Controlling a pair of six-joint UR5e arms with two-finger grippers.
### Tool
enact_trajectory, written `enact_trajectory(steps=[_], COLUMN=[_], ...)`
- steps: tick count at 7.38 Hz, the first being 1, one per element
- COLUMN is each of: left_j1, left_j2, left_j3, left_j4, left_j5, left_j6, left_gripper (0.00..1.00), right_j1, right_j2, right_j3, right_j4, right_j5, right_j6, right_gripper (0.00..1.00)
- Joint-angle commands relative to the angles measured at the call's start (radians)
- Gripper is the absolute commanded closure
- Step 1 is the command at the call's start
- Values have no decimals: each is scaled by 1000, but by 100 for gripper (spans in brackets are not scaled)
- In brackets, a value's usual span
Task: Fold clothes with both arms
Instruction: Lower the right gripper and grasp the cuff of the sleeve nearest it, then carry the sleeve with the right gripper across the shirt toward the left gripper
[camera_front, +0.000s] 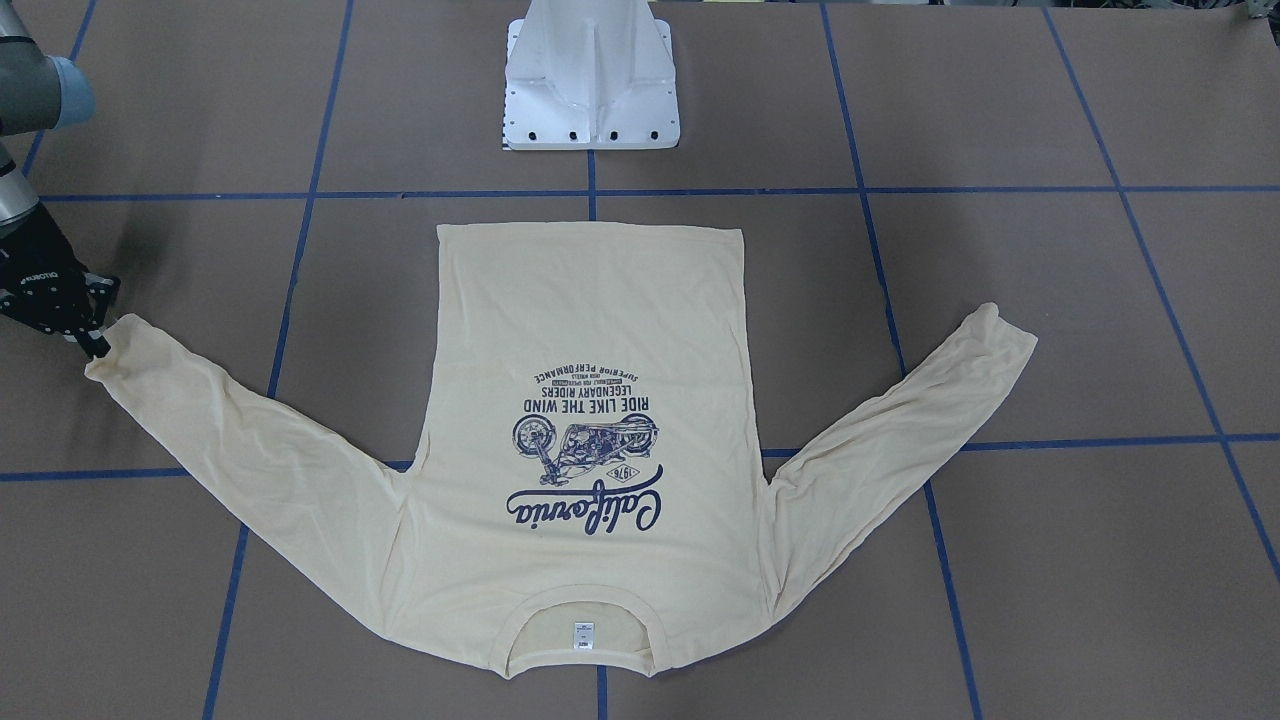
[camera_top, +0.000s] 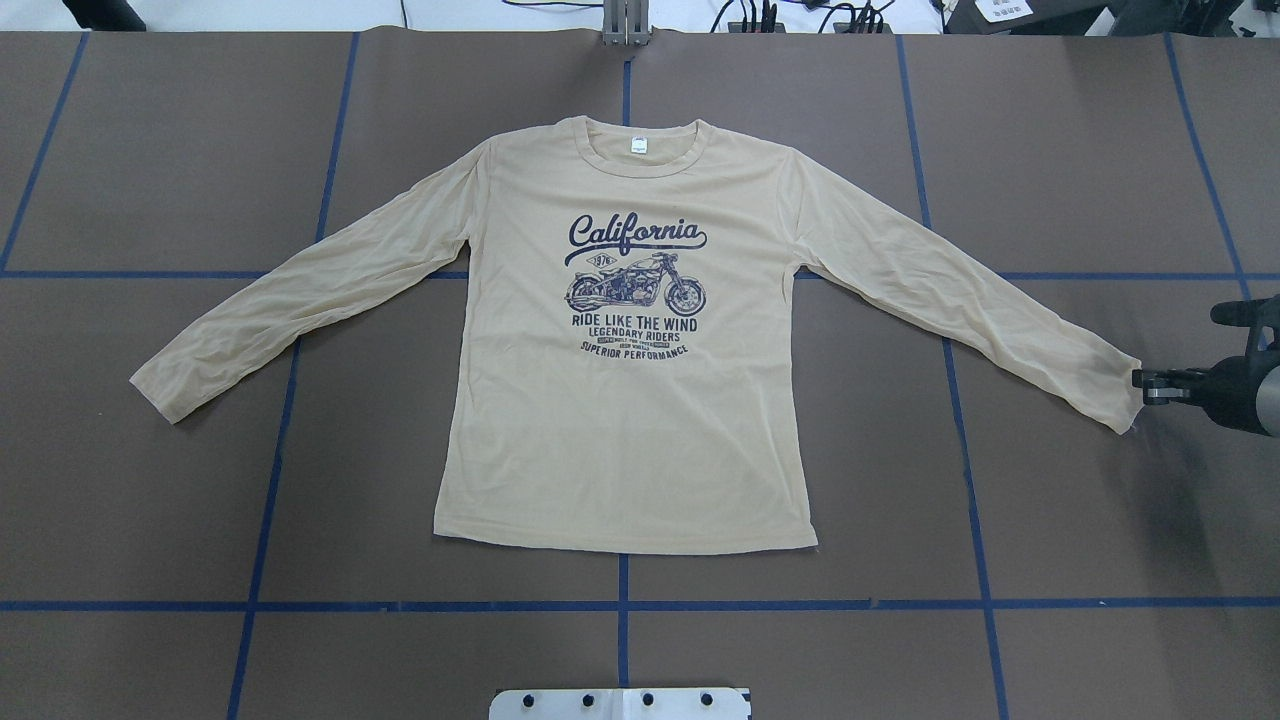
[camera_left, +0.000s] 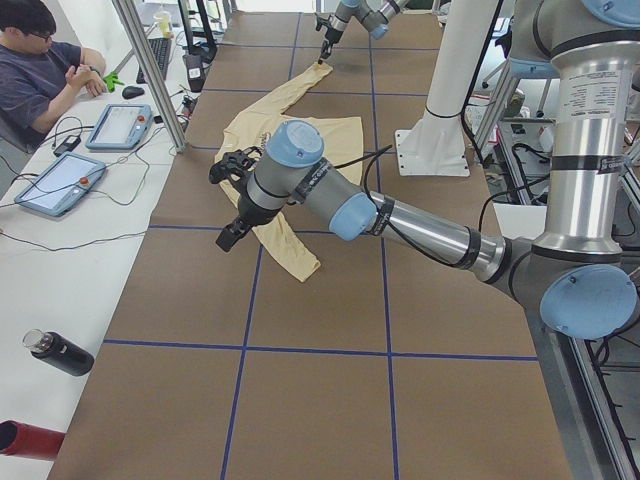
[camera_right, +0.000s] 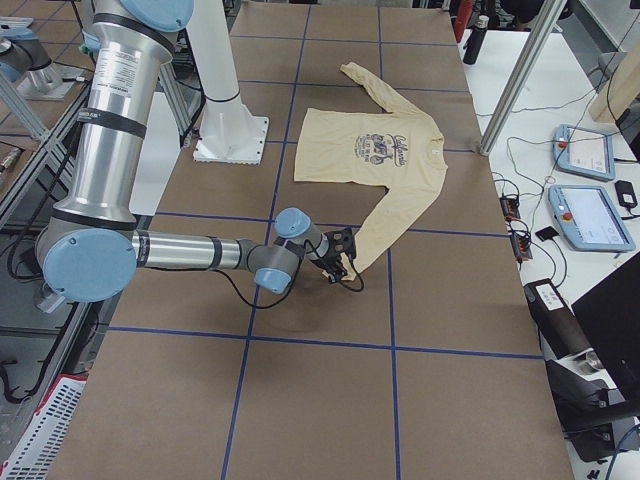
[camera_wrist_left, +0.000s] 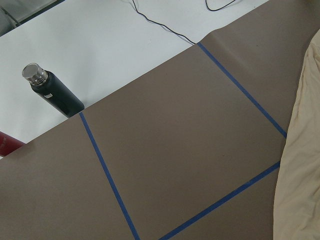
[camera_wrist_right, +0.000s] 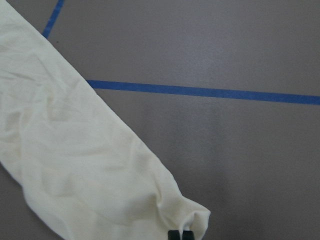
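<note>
While the T-shirt (camera_top: 620, 400) lies flat and front up mid-table, its navy print reads "California", "1976", "RIDE LIKE THE WIND", "LEGENDARY RIDERS" and "SUPERIOR PERFORMANCE". The white neck label (camera_top: 637, 146) is too small to read. The right gripper (camera_top: 1148, 386) is pinched closed on one cuff. The left gripper (camera_left: 225, 241) hangs near the other sleeve, and I cannot tell whether it is parted or closed. The brown table (camera_top: 1050, 500) stretches well past the hem and both sleeves.
</note>
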Motion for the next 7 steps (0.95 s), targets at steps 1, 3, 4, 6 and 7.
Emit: enact_trajectory(steps=[1,3,4,6,7], left_j1=[0,0,0,0,0], left_j2=[1,-1,-1,1,1], left_j3=[0,-2,0,0,1], left_j4=[0,0,-2,-2,-2], left_j5=[-2,-2,-2,-2,-2], left_j6=[-2,-2,-2,-2,-2], left_gripper=[0,0,0,0,0], right_j1=[65,68,65,-40,-85], right_j2=[45,304,500,834,979], right_j3=[193,333,318,250,116], right_j4=[-191,-531,-717,-1033,-1040], right_j5=[68,56,18,-153,-229], right_j6=[66,176,193,273,333], right_gripper=[100,100,100,100,100])
